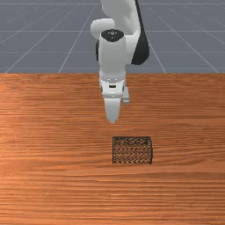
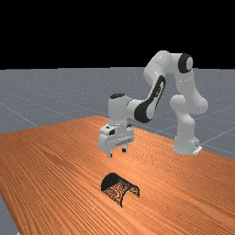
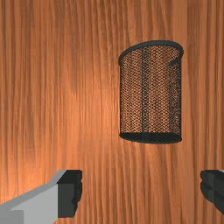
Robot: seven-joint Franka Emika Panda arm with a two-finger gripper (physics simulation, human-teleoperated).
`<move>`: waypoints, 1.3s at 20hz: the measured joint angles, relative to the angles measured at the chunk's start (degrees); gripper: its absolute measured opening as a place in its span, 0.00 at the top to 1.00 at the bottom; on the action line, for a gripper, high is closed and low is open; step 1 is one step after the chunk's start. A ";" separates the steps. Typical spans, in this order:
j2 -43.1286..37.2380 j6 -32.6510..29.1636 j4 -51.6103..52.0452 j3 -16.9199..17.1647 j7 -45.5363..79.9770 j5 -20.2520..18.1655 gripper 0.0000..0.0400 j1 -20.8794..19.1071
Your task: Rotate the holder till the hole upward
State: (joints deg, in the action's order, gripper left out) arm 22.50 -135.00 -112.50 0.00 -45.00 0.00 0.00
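Holder lies on its side; gripper has fingers wide apart (nothing held). Risk: uneven contact could roll it away.

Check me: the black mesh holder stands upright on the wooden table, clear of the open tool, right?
Not quite: the far view shows the black mesh holder lying on its side. It is on the wooden table, clear of the open tool.
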 joint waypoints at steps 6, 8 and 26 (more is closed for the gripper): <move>0.00 0.00 0.00 0.06 0.51 -0.02 0.56 0.10; 0.01 0.01 0.01 0.16 2.22 -0.04 0.21 0.57; 3.48 2.18 5.63 -1.99 25.07 1.34 0.00 12.65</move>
State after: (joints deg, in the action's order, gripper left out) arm 25.98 -132.82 -106.87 -1.99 -19.93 1.34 12.65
